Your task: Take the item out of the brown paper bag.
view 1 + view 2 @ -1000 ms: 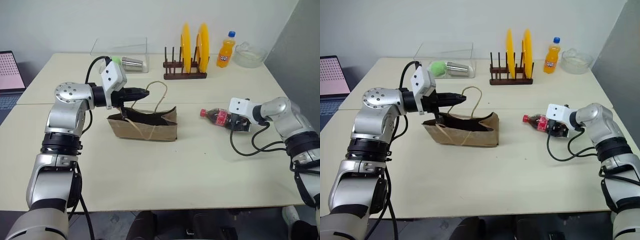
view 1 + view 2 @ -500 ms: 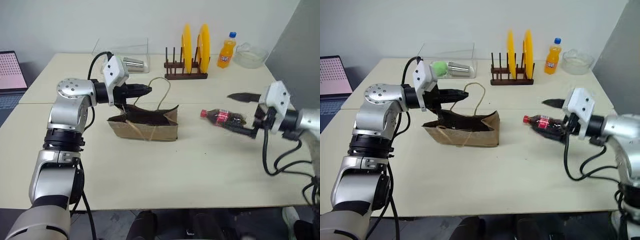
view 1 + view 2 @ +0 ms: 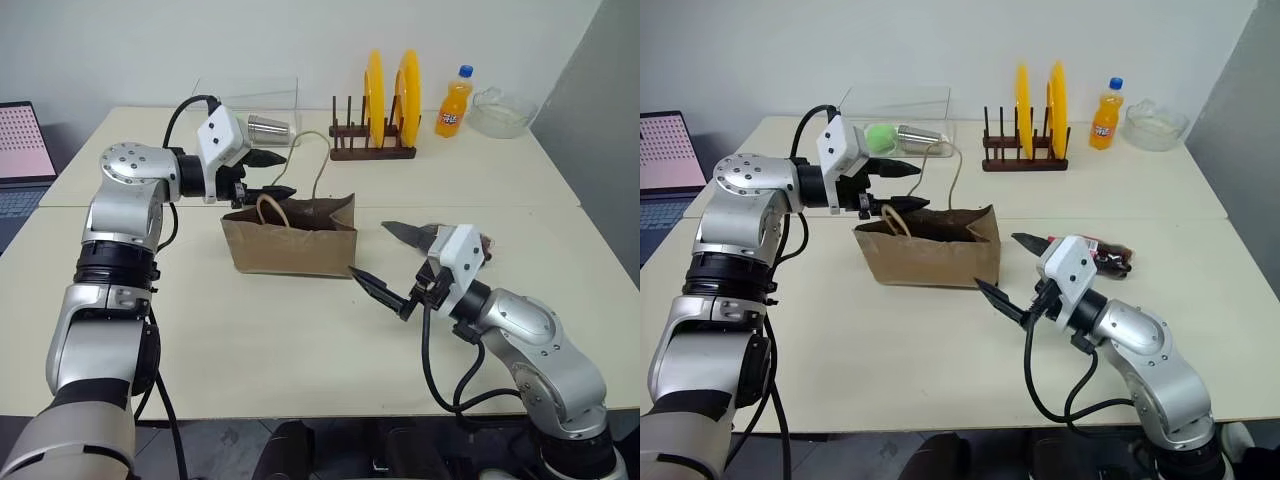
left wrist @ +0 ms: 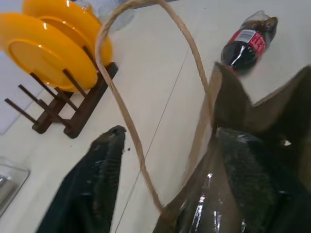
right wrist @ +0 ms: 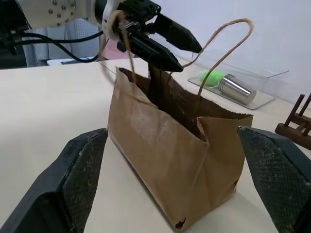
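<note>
The brown paper bag (image 3: 290, 243) stands upright at the middle of the table with its mouth open. One cord handle (image 3: 318, 160) loops up from the far rim. My left gripper (image 3: 285, 172) hovers open at the bag's left rim, and that cord runs between its fingers (image 4: 99, 179). The item, a small cola bottle (image 3: 1110, 255) with a red label, lies on its side on the table right of the bag. My right gripper (image 3: 1002, 262) is open and empty in front of the bottle, pointing at the bag's right end (image 5: 170, 145).
A wooden rack with yellow plates (image 3: 385, 100), an orange soda bottle (image 3: 452, 100) and a glass bowl (image 3: 500, 110) stand along the far edge. A clear tray (image 3: 895, 110) holds a green ball and a metal cup. A laptop (image 3: 20, 140) sits far left.
My left gripper has opened and let go of the bag's handle, and the bag now stands straighter. My right arm has swung away from the bottle, back and towards the bag, leaving the bottle on the table.
</note>
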Controlling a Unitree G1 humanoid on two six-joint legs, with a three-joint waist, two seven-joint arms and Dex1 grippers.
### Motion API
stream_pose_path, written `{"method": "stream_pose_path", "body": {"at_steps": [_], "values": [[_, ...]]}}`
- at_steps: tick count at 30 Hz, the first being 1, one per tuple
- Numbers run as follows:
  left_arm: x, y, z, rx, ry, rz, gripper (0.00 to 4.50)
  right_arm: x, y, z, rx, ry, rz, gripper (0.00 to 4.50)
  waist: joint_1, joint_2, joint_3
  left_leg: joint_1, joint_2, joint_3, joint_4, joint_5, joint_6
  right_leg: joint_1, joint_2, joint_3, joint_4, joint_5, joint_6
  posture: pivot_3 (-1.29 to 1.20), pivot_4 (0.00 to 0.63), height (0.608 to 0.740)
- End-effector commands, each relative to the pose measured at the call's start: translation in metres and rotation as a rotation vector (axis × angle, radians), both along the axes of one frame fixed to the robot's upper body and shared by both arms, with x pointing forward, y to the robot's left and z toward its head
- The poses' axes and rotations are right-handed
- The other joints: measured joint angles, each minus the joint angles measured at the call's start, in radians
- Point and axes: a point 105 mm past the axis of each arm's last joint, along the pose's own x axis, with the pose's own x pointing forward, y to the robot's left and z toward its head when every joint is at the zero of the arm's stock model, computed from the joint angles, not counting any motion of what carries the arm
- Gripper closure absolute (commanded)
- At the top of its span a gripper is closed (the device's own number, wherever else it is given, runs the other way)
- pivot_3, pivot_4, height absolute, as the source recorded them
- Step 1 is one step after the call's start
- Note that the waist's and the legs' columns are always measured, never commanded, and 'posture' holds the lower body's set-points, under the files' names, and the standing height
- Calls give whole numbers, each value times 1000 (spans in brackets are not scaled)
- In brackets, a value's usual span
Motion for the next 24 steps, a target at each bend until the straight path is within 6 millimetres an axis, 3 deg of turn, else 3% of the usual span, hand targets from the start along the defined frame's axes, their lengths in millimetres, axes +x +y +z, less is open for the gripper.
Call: {"method": "stream_pose_path", "body": {"at_steps": [1,10,15,20,24], "values": [[-6,12,28,-34,-99,26,494,-3,-3,4,-16,-48,11,0,0,0,0,0,0,0,0,0,0,0,0,0,0,0,0,0,150,740],[-49,49,28,-124,-100,147,494,3,-12,-1,-31,-51,11,0,-14,0,0,1,1,0,-1,0,0,0,0,0,0,0,0,0,150,740],[-63,89,24,-337,-154,474,494,22,-34,10,26,-139,-140,0,-10,0,0,1,1,-1,-1,0,0,0,0,0,0,0,0,0,150,740],[-85,105,-18,-561,-150,791,494,30,-57,7,119,-142,-298,0,-2,-1,-1,2,1,0,-1,0,0,1,-1,1,-1,0,0,0,150,740],[-105,85,-56,-486,-125,854,494,25,-73,-5,149,-110,-406,0,11,-3,-2,2,1,0,-1,0,0,1,-1,1,0,3,-4,0,150,740]]}}
